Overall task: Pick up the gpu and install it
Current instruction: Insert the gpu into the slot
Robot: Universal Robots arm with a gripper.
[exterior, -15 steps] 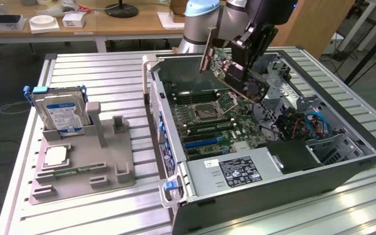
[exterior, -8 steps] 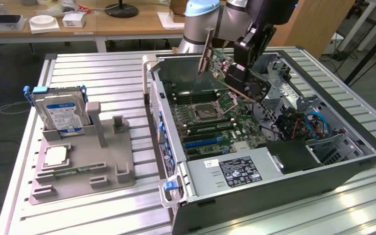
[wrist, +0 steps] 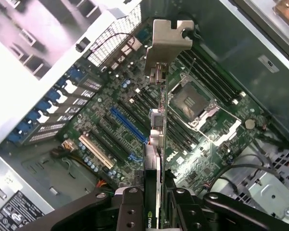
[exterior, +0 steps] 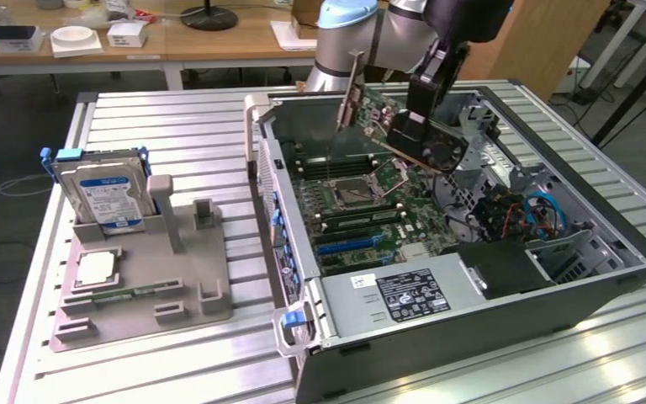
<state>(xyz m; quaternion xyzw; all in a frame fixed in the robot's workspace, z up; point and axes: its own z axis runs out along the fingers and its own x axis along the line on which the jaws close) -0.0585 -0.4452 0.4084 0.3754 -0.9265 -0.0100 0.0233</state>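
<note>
1. GPU (exterior: 375,119), exterior view: in the air over the open computer case (exterior: 592,278), tilted above the motherboard (exterior: 357,198), not seated in any slot. Its silver bracket (exterior: 353,84) sits at the high end, toward the case's rear wall.
2. Same view: gripper (exterior: 422,135) has the card near its middle. The claw is part-closed on the board and holds nothing else.
3. Same view: hard drive (exterior: 101,189) stands in the grey fixture (exterior: 144,295) on the exterior view's left, well apart from the work.
4. Wrist view: GPU (wrist: 157,139) is seen edge-on, running from between the fingers (wrist: 130,209) out to the bracket (wrist: 169,41). Gripper (wrist: 156,211) pinches both flat faces.
5. Wrist view: the blue slot (wrist: 127,124) and CPU socket (wrist: 190,101) lie beneath. The card edge hangs apart from both.
6. Handling, my read:
   - Light, thin and stiff.
   - Fragile: bare components and edge contacts.
   - Best hold is on the flat faces, clear of the contact edge, which is how it's held.
   - A grip near the middle makes a short lever, but side load could twist it in the pads.
   - The bracket is tough but narrow and slick, so a poor place to grab.
</note>
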